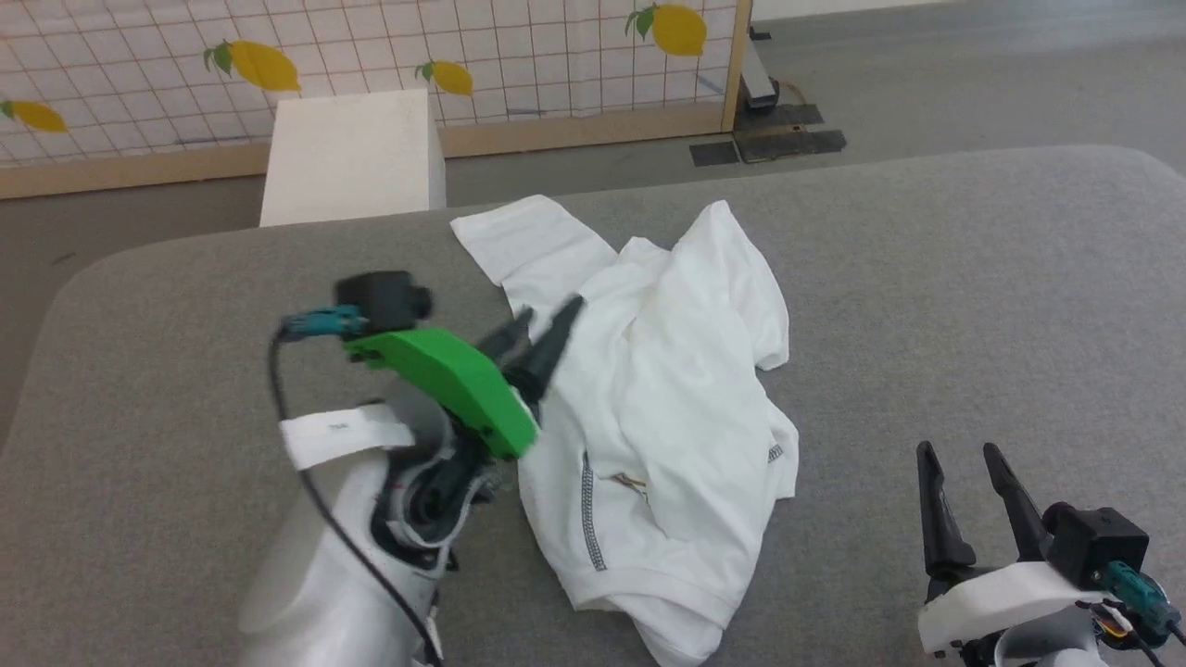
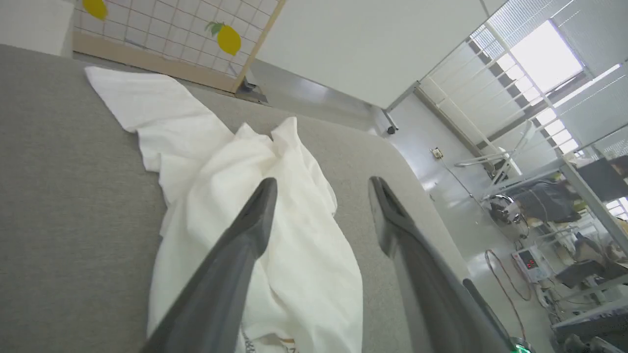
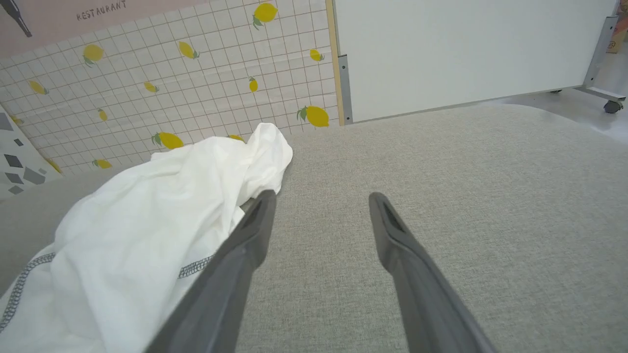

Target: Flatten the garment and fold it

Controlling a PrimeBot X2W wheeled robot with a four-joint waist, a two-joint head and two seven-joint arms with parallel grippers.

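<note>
The shirt lies crumpled on the grey table, its left edge under the left gripper, whose jaws are spread and empty, while the right gripper, also spread and empty, sits near its right hem.

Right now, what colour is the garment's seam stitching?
Dark grey zigzag stitching on the white garment; best in right wrist view.

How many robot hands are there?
2. The left hand hangs open above the shirt; the right hand is open at the lower right, beside it.
</note>
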